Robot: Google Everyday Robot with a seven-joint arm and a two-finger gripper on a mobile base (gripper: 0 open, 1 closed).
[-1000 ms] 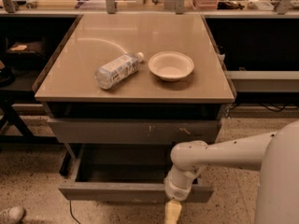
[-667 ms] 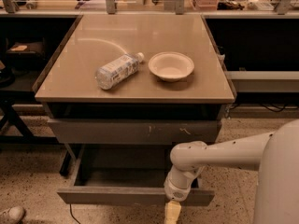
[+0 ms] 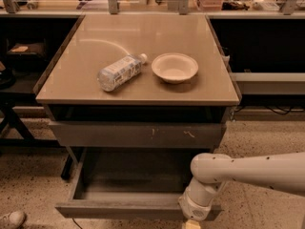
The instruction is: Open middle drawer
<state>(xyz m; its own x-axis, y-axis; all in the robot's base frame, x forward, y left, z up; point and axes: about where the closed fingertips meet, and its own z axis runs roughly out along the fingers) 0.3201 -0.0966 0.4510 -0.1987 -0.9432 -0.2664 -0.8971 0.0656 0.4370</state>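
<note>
Under the table [image 3: 209, 87], the middle drawer [image 3: 119, 210] sits well out, grey tray interior exposed, its plain front low in the view. It looks mostly open, so the task is probably near done.

Risks from here:
- Over-pull: if the arm [image 3: 248, 171] hauls further, the drawer could hit its stop and drag the whole table, or come off its runners and drop.
- A jolt would likely set the bottle [image 3: 119, 72] rolling, since it lies on its side near the bowl [image 3: 174, 67]. 1 hard tug might be enough.
- The handle-less front gives little purchase, so a slip is plausible.
- The wrist hangs over the front's right end and could snag the lip on retreat.

The gripper [image 3: 193, 223] sits at the very bottom edge, just below the drawer front, right of centre and cut off by the frame. Can't tell if it's open or closed, or gripping anything. The scratched front [image 3: 138, 135] above looks shut and is clear of the arm.
</note>
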